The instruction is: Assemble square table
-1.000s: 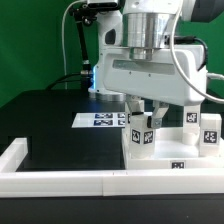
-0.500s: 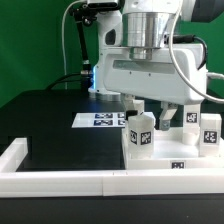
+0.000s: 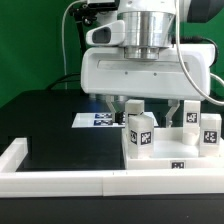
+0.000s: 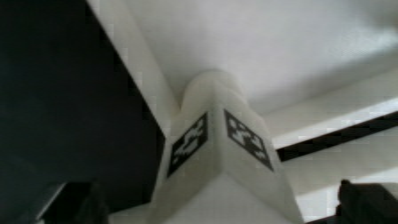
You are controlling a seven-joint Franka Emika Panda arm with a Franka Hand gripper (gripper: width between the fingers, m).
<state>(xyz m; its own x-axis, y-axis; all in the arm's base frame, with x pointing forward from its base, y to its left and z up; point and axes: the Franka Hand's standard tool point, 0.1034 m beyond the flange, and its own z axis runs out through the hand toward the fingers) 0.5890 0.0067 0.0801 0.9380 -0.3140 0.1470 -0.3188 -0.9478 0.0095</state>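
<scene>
The square table's flat white top [image 3: 172, 158] lies at the exterior view's right, with a small tag on its front edge. A chunky white leg [image 3: 138, 132] with tags stands upright on its near corner. My gripper [image 3: 144, 112] hangs just above that leg, open wide, with one finger on each side and neither touching it. Two more tagged legs [image 3: 188, 118] [image 3: 209, 128] stand further to the exterior view's right. In the wrist view the leg [image 4: 214, 140] points up between the dark fingertips [image 4: 71, 206], and the gripper [image 4: 217, 206] is open around it.
The marker board [image 3: 100, 120] lies on the black table behind the leg. White rim bars [image 3: 60, 181] edge the black surface at the front and at the exterior view's left. A dark cable hangs at the back, left of the arm.
The jaws were shut on the upright leg and have opened wide, letting it go. The hand has stayed at about the same height; the leg stays standing on the top.
</scene>
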